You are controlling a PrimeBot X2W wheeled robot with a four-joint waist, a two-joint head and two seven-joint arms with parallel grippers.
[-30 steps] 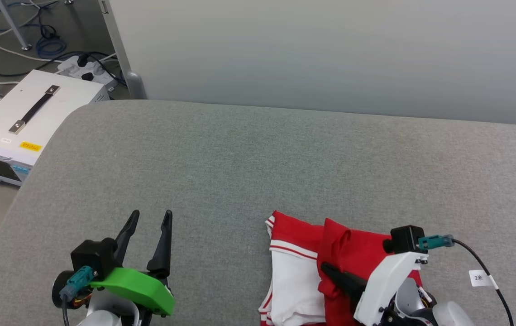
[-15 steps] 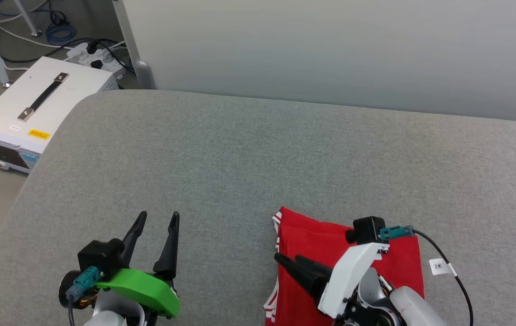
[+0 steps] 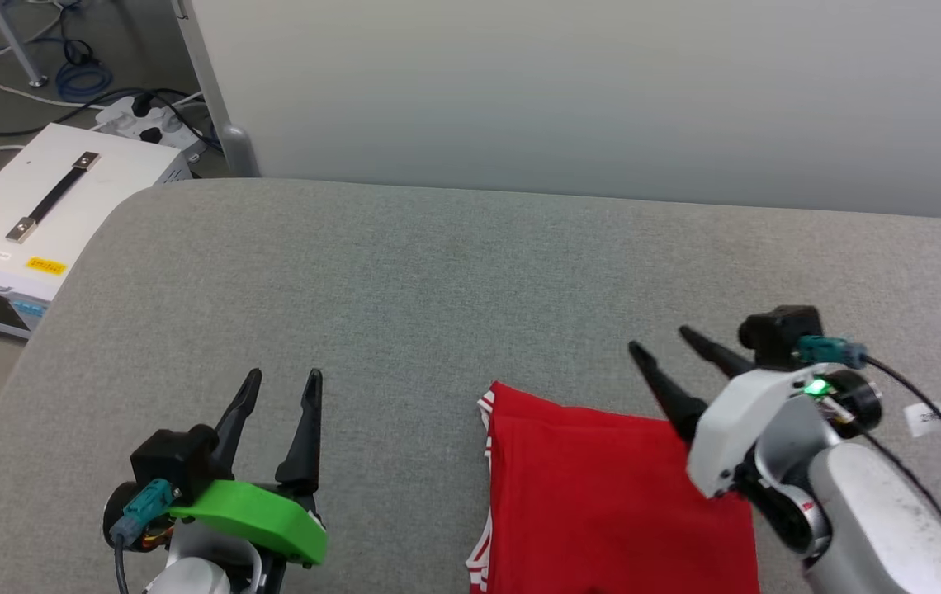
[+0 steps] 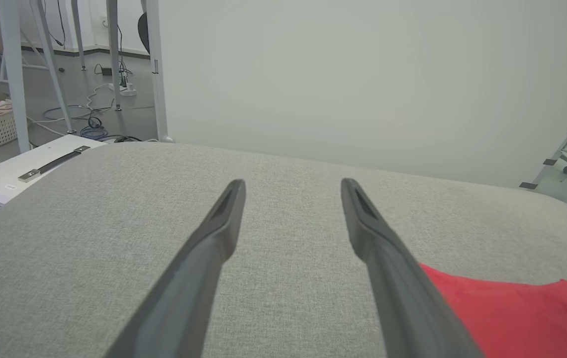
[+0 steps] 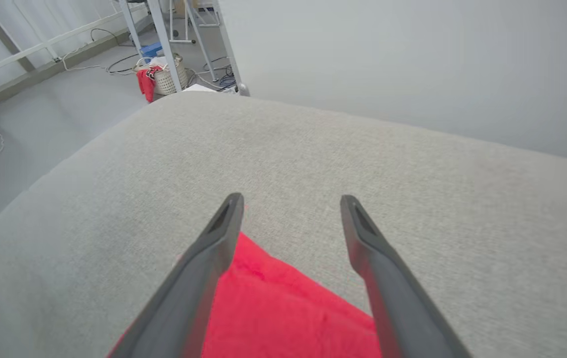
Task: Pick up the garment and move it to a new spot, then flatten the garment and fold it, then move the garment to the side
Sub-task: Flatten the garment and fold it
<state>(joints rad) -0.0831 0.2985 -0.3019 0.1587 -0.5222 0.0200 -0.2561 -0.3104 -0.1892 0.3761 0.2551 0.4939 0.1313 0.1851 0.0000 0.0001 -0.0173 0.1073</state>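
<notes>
left gripper (image 3: 285,377) near left: fingers spread, empty, over the bare grey surface (image 3: 404,280). Garment (image 3: 611,495) near right: folded, flat, red side up, striped trim along its left edge. right gripper (image 3: 659,339) at the garment's far-right corner: fingers apart, holding nothing. White handled box (image 3: 49,206) on the floor, far left.

Three views over one grey counter (image 3: 437,272)
The counter is viewed steeply from above by the head camera; each wrist camera is set low and close, aimed along the left hand (image 4: 292,182) or right hand (image 5: 291,197) toward the pale wall (image 3: 602,99). The red garment (image 3: 602,487) is shared by all three.
</notes>
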